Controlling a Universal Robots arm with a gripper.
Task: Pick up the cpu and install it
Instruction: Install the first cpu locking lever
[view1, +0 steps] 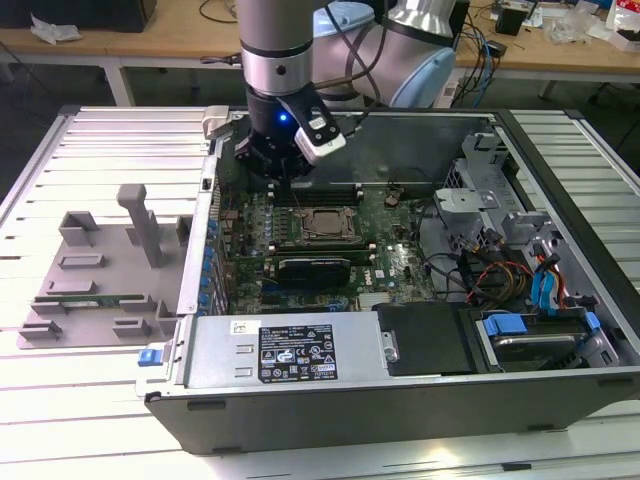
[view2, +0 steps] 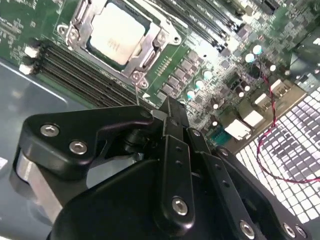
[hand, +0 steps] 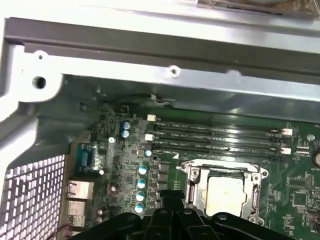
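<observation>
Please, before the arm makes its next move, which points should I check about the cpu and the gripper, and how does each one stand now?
1. The cpu lies flat inside the socket frame: ok.
2. The gripper is apart from the cpu: ok, it hangs beside the socket frame, above the motherboard.
3. The gripper carries nothing: ok, its jaws look shut and empty.
4. The socket frame is latched down over the cpu: cannot tell.

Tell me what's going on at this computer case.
A robot arm's black gripper hangs over the green motherboard in the open computer case, shut and holding nothing. The silvery square cpu lies inside the metal socket frame, close to the gripper's tip.
</observation>
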